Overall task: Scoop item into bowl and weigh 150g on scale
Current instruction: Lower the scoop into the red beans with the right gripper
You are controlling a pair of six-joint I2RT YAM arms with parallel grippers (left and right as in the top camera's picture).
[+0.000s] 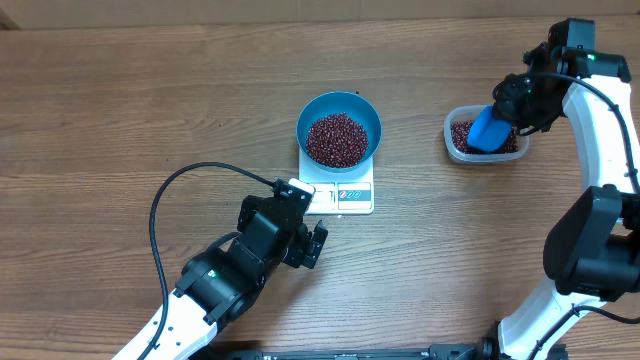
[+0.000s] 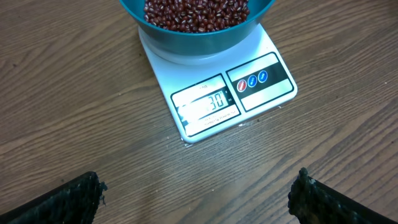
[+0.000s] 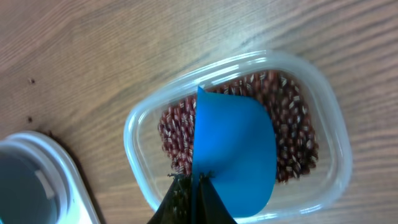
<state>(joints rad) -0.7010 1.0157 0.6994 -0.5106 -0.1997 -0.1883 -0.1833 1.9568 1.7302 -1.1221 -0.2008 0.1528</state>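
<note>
Beans (image 1: 338, 138) heaped in the blue bowl (image 1: 372, 112), filling a good part of it. Bowl set on the white scale (image 1: 352, 194), covering the platform and leaving only the front panel clear. More beans lying loose in the clear tub (image 1: 452, 135) off to the right, well apart from the bowl.

Blue scoop (image 1: 487, 130) down in the tub, long axis running from the right gripper (image 1: 510, 108) at upper right, down and left toward the beans. Right gripper clamped tight on the scoop's handle. Bowl to the left of that hand across bare table; judged that any loaded scoop must travel leftward to reach it. Right arm plainly nearer the tub, left arm nearer the scale.

Left gripper (image 2: 198, 186) fully spread, holding nothing, hanging just in front of the scale with the panel facing it.

Seen only from the left wrist: the display (image 2: 206, 103), last digits seeming to read 30, leading digit lost in glare, so cannot tell the weight for sure. Seen only from the right wrist: the scoop's back turned to the camera, hiding whether it carries any beans.
</note>
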